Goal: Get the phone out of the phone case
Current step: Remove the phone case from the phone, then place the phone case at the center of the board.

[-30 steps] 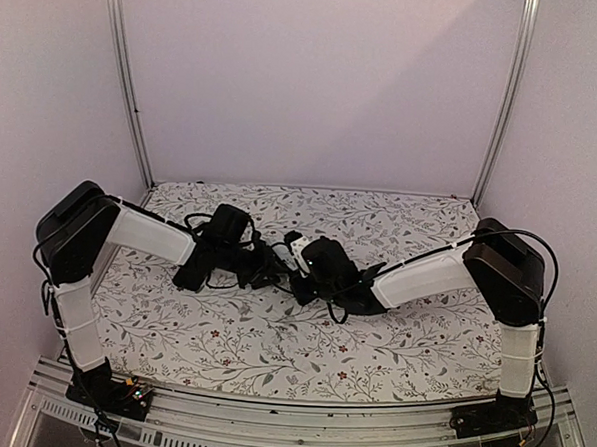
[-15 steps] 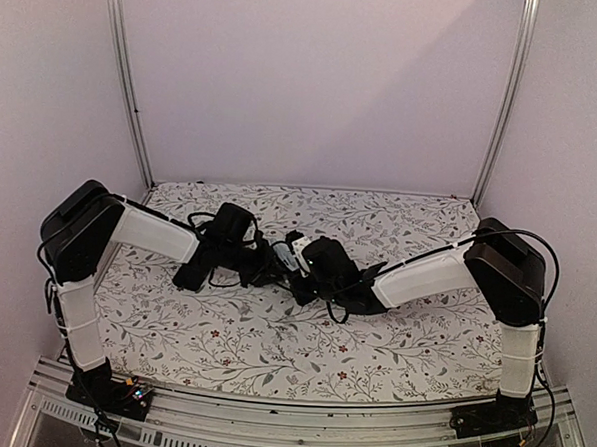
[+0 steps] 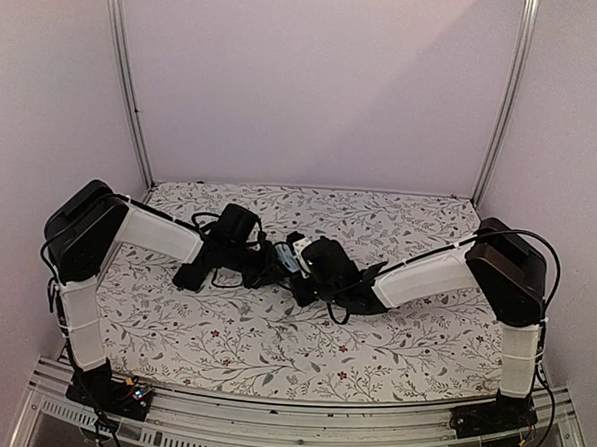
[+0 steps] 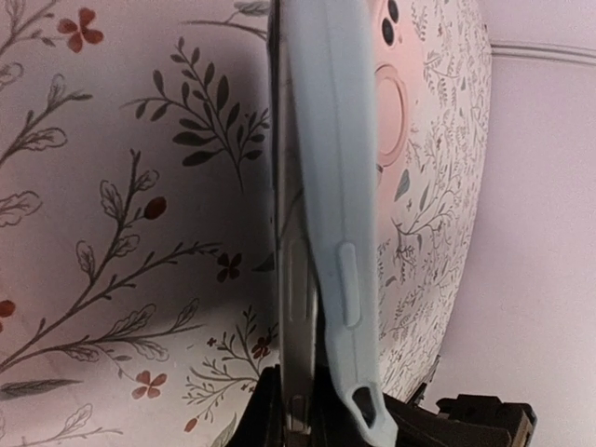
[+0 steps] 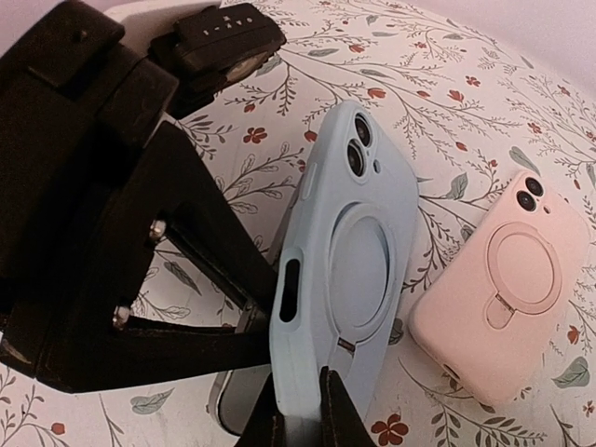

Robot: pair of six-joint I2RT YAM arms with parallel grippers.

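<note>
A light-blue phone case (image 5: 358,247) stands on edge over the table, camera holes up. My right gripper (image 5: 303,410) is shut on its lower rim. The phone (image 4: 296,279), a thin silver-edged slab, lies against the case's open side, and its near end stands apart from the case (image 4: 337,186). My left gripper (image 4: 298,414) is shut on that end of the phone (image 5: 233,396). In the top view both grippers meet at the table's middle, left (image 3: 274,263) and right (image 3: 295,260); the phone is hidden there.
A second, pink case (image 5: 498,298) with a ring holder lies flat on the floral tablecloth (image 3: 252,341) just right of the blue one. The black left wrist (image 5: 112,186) fills the left of the right wrist view. Frame posts stand at the back corners.
My left gripper has closed onto the phone's end and its arm has shifted slightly right. The right arm has stayed in place, still gripping the case.
</note>
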